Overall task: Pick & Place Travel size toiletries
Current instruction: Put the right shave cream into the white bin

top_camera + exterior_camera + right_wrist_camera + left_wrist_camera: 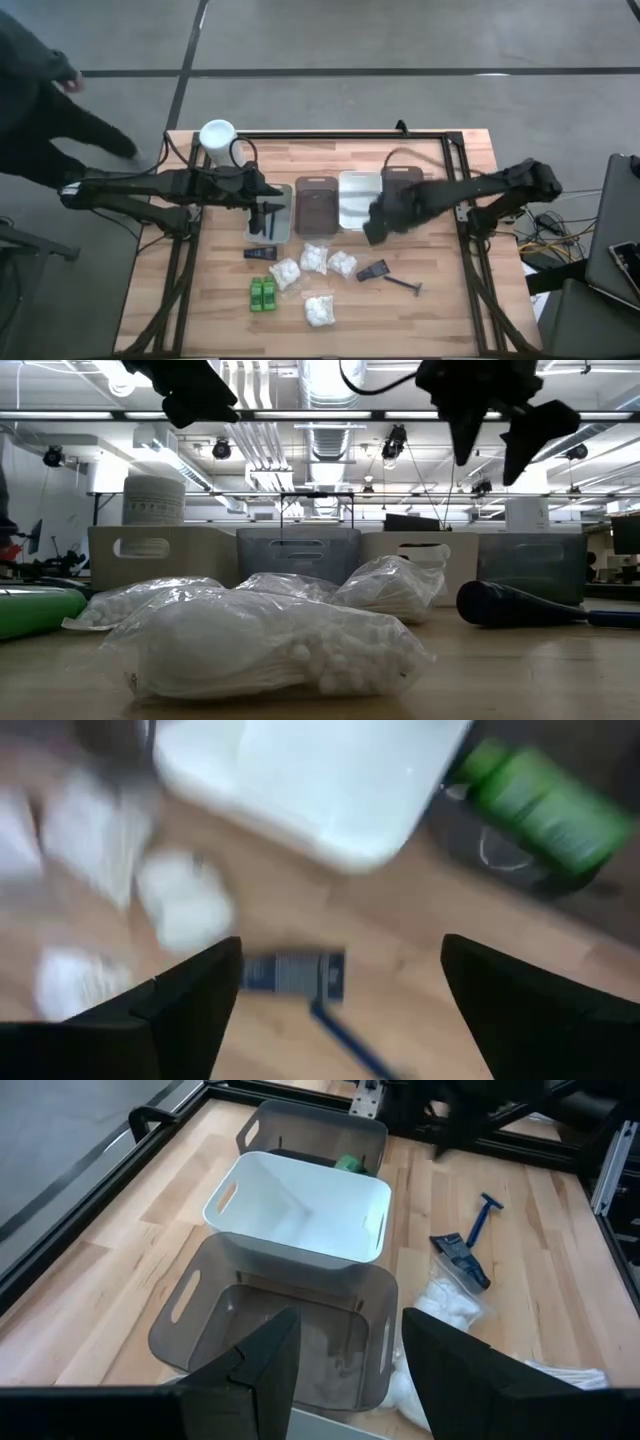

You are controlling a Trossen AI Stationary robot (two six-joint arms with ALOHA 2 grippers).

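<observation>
Several white crinkly packets (314, 258) (270, 645), two green bottles (263, 294), a black tube (260, 253) and a dark razor (375, 270) (300, 975) lie on the wooden table, near side. Another green bottle (540, 805) (347, 1164) lies in the right brown tray (402, 178). Dark razors (268, 218) lie in the grey tray (284, 192). My left gripper (350, 1350) (268, 213) hangs open and holds nothing above the trays. My right gripper (340, 990) (378, 228) (500, 420) is open and raised above the razor, in front of the white tray (358, 200).
The four trays stand in a row across the table's middle: grey, brown (317, 205), white, brown. A tall white cylindrical container (217, 135) stands at the far left corner. A black frame (440, 135) edges the far side. A person (40, 90) is beyond the far left corner.
</observation>
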